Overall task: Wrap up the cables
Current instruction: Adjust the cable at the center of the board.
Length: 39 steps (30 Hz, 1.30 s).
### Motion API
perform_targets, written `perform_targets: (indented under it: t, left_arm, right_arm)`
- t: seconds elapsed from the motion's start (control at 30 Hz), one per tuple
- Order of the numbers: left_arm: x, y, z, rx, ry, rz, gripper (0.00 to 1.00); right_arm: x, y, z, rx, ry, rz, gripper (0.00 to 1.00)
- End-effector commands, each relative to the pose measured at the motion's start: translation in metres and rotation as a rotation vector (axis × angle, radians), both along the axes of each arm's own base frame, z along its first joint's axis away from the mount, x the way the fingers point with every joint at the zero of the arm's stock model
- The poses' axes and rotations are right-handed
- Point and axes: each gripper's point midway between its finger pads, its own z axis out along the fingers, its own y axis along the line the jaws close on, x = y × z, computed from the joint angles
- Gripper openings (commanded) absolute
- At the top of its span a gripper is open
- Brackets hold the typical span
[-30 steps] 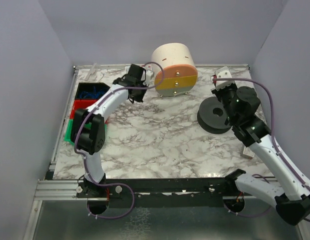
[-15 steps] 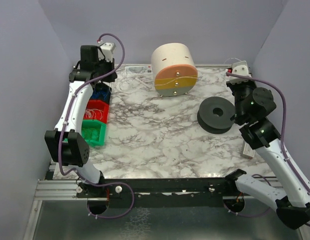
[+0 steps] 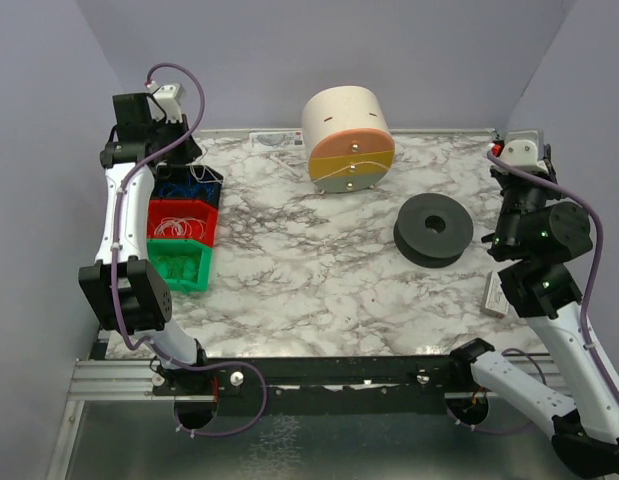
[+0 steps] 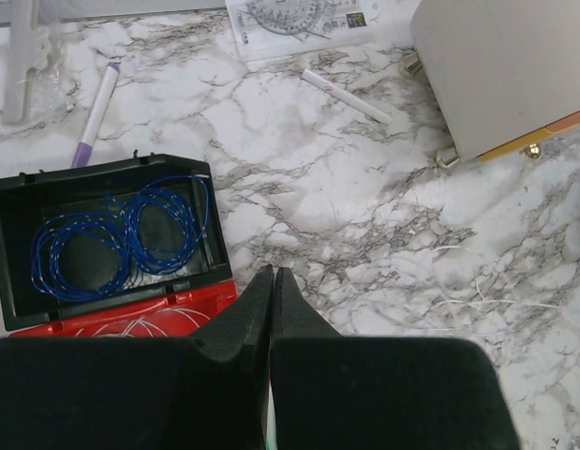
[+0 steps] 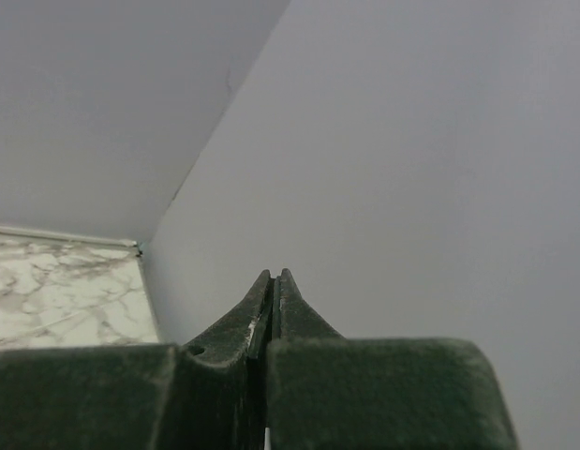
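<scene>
1. The cables are hair-thin pale strands. One lies loose on the bench near the foot of the drum, and more pale strands sit coiled in the red bin.
2. They look nearly weightless, limp and a little springy. They are likely to tangle, slide out of a loose pinch, and kink if pulled hard.
3. The best hold is probably close to a free end, pinched right at the tips. That leaves the rest free to trail and be led round the spool, which looks solid and heavy enough to stay put.
4. The left tool has its jaws pressed together on a pale strand. It hangs high over the bins, with the strand hanging from its tips.
5. The right tool is also closed, but empty. It is lifted at the bench's far right corner and faces the wall.
6. Count:
   - There are three bins in a row: dark, red and green.
   - The dark bin holds blue wire in two loops.
   - There is one spool and one drum.
   - Two pen-like sticks lie near the back edge, one purple and one white.
   - The pale strands are too fine to count, and what the green bin holds cannot be told.
</scene>
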Motion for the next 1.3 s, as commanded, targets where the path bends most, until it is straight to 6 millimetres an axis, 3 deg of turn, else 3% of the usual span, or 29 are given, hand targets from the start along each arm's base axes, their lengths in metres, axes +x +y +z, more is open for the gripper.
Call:
perform_targets:
  t: [0.0, 0.07, 0.13, 0.2, 0.23, 0.37, 0.4, 0.53, 0.63, 0.77, 0.87, 1.03, 1.13, 1.27]
  left_arm:
    - [-0.009, -0.001, 0.015, 0.016, -0.046, -0.037, 0.00]
    - [-0.006, 0.003, 0.019, 0.017, -0.054, -0.022, 0.00]
    - [0.002, 0.021, 0.026, 0.049, -0.063, 0.102, 0.00]
    - [0.010, 0.040, 0.032, 0.061, -0.062, 0.232, 0.00]
    - [0.011, 0.037, 0.034, 0.051, -0.067, 0.217, 0.00]
    - [0.001, -0.011, 0.054, -0.042, -0.104, 0.036, 0.00]
    - [-0.003, -0.025, 0.060, -0.044, -0.118, -0.003, 0.00]
    - [-0.025, -0.086, 0.094, -0.039, -0.201, -0.148, 0.00]
    - [-0.042, -0.111, 0.131, -0.097, -0.273, -0.241, 0.00]
    - [-0.061, -0.137, 0.177, -0.193, -0.348, -0.356, 0.00]
    - [-0.076, -0.153, 0.202, -0.270, -0.380, -0.432, 0.00]
    - [-0.096, -0.170, 0.226, -0.356, -0.419, -0.514, 0.00]
    - [-0.110, -0.177, 0.237, -0.411, -0.433, -0.565, 0.00]
    - [-0.126, -0.187, 0.246, -0.483, -0.443, -0.630, 0.00]
  right_arm:
    - [-0.018, -0.020, 0.022, -0.042, -0.035, -0.103, 0.01]
    - [-0.019, -0.023, 0.022, -0.067, -0.020, -0.123, 0.01]
    - [-0.019, -0.027, 0.017, -0.112, 0.008, -0.154, 0.01]
    - [-0.016, -0.027, 0.006, -0.162, 0.057, -0.164, 0.01]
    - [-0.012, -0.023, -0.005, -0.173, 0.093, -0.135, 0.01]
    - [0.010, 0.020, -0.060, -0.121, 0.281, 0.153, 0.02]
    - [0.013, 0.037, -0.072, -0.103, 0.323, 0.257, 0.07]
    - [0.014, 0.112, -0.117, -0.060, 0.477, 0.674, 0.41]
    - [0.009, 0.163, -0.132, -0.020, 0.537, 0.944, 0.63]
    - [0.013, 0.214, -0.132, 0.024, 0.531, 1.204, 0.80]
    - [0.024, 0.239, -0.132, 0.045, 0.509, 1.318, 0.89]
    - [0.047, 0.267, -0.137, 0.095, 0.490, 1.421, 0.91]
    - [0.053, 0.285, -0.156, 0.125, 0.521, 1.510, 0.91]
    - [0.046, 0.310, -0.177, 0.212, 0.591, 1.688, 0.94]
